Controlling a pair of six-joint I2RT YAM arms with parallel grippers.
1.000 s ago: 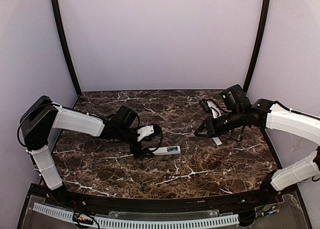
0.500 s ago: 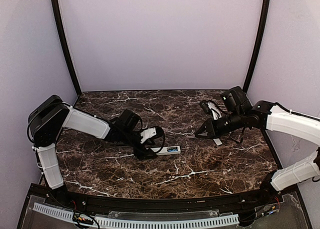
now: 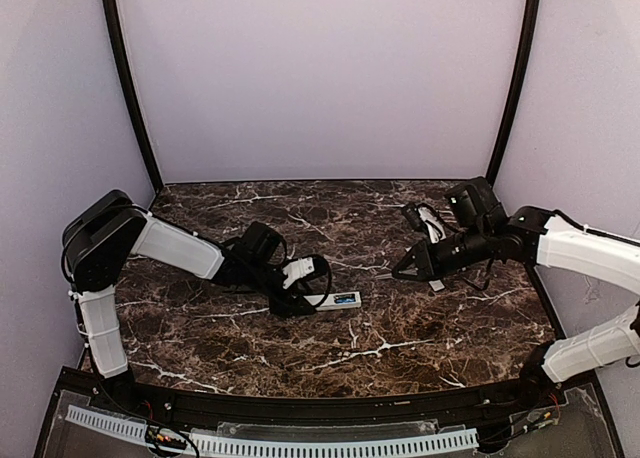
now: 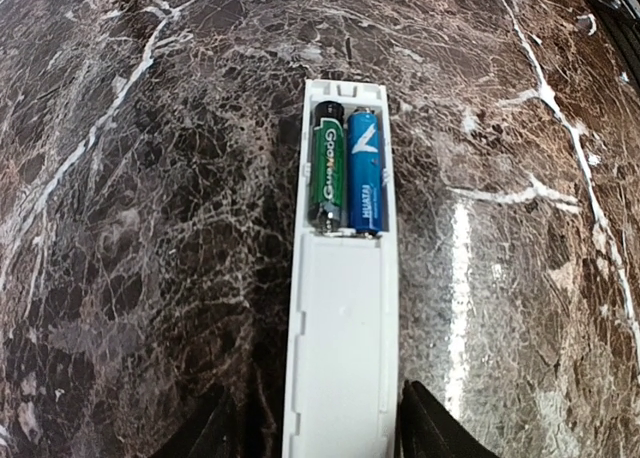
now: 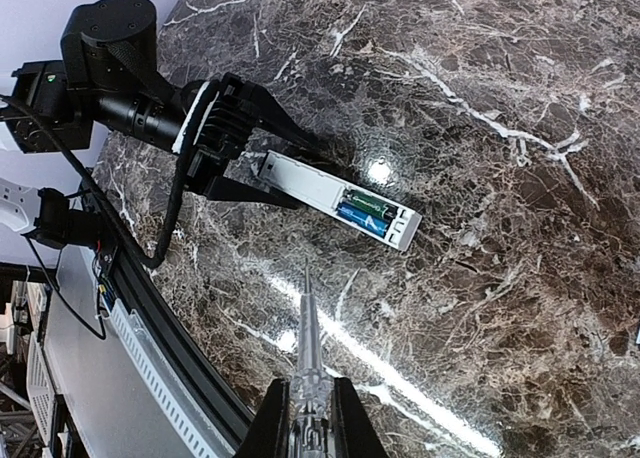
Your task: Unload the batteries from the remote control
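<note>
The white remote control (image 4: 340, 328) lies back up on the marble, its compartment open at the far end. A green battery (image 4: 328, 173) and a blue battery (image 4: 366, 173) sit in it side by side. My left gripper (image 4: 320, 433) is open and straddles the remote's near end; the right finger (image 4: 430, 428) is at its edge, the left finger (image 4: 210, 433) stands apart. In the top view the remote (image 3: 338, 300) lies centre, with my left gripper (image 3: 292, 303) at its left end. My right gripper (image 5: 310, 423) is shut on a thin pointed tool (image 5: 307, 338), its tip short of the remote (image 5: 310, 186).
A pale-grey cover strip (image 3: 434, 282) lies on the table under the right arm. The right gripper (image 3: 400, 270) hovers right of the remote. Purple walls close the back and sides, and a black rail (image 3: 320, 410) runs along the near edge.
My left arm has shifted right and settled its gripper lower around the remote's left end. My right gripper with the tool has barely moved.
</note>
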